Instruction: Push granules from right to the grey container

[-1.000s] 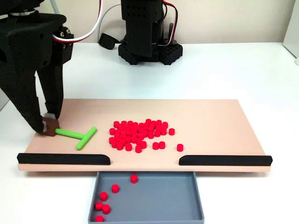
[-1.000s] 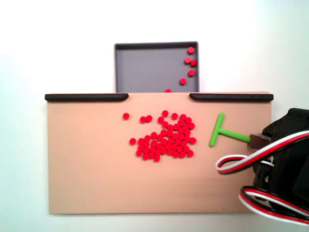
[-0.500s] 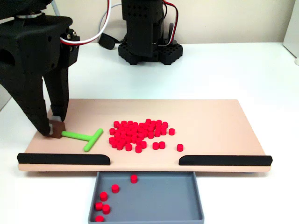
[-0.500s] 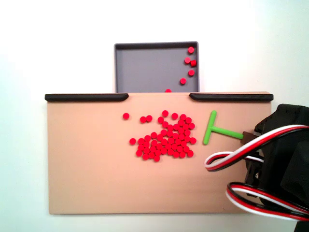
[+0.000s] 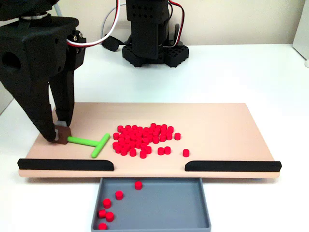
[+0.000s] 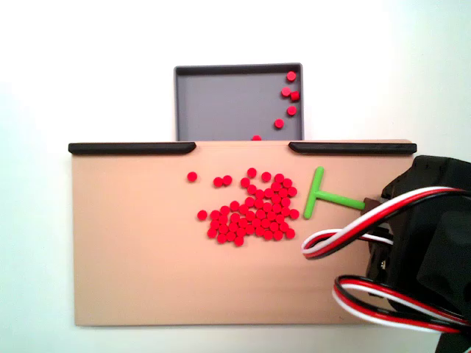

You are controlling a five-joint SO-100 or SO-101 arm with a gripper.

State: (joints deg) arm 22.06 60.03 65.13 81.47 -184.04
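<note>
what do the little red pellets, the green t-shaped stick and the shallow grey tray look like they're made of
The red pellets look like matte plastic: uniform saturated colour, identical cylinder shapes. The green T-shaped pusher stick also looks plastic, perhaps printed, with a smooth, slightly glossy, even colour. The shallow grey tray seems matte moulded or printed plastic, with thin, even walls and no shine. None can be confirmed by look alone.

Smooth matte white desk (image 5: 231, 72) spreading to every edge in the overhead fixed view, plain beige wall (image 5: 231, 19) along 12 o'clock in a fixed view, soft even light, faint shadows, a white object (image 5: 301, 46) cut off at 3 o'clock
</note>
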